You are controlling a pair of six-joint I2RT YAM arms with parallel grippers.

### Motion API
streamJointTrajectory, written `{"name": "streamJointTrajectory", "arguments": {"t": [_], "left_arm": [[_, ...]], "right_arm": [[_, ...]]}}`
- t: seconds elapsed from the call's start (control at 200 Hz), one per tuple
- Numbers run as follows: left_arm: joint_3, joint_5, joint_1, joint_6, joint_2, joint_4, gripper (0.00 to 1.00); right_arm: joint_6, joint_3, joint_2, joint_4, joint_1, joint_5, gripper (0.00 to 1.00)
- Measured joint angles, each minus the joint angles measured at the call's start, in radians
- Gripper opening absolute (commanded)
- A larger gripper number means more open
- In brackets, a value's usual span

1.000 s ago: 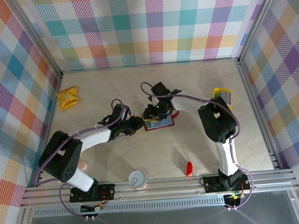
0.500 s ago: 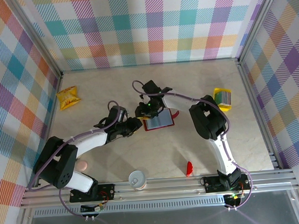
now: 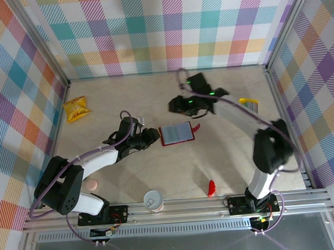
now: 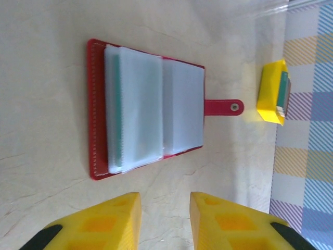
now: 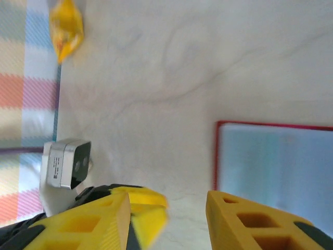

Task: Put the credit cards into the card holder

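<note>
card holder (image 3: 176, 134): lies open and flat near the middle of the table (image 3: 225, 155), grey-blue sleeves facing up inside a dark-red border. A teal edge shows inside one bank of sleeves in the left wrist view.
clasp tab (image 4: 223, 107): sticks out from the holder's edge on the side facing the cards, curving up off the table.
credit cards (image 3: 249, 104): small yellow stack by the right wall, well apart from the holder (striped face up in the top view). Neither gripper touches it.
left gripper (image 4: 165, 203): low over the table, just beside the holder's left edge and not touching it. The fingers are spread, with bare table in the gap and nothing pinched.
right gripper (image 5: 167, 208): behind the holder's far edge and apart from it. The fingers are spread over bare table and hold nothing.
snack packet (image 3: 76, 109): crinkled and yellow, near the left wall.
red curved piece (image 3: 211, 187): on the table toward the near edge, right of centre.
small white cup (image 3: 153, 200): upright at the near edge, between the arm bases.
</note>
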Motion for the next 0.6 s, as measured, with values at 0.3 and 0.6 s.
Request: {"name": "streamJointTrajectory", "arguments": {"t": [0.3, 0.6], "left_arm": [[0.119, 0.061, -0.022, 0.043, 0.067, 0.039, 0.34], [0.247, 0.134, -0.056, 0.042, 0.187, 0.087, 0.34]], "right_arm": [[-0.102, -0.217, -0.265, -0.15, -0.436, 0.198, 0.5], [-0.209, -0.119, -0.077, -0.274, -0.52, 0.452, 0.56]]}}
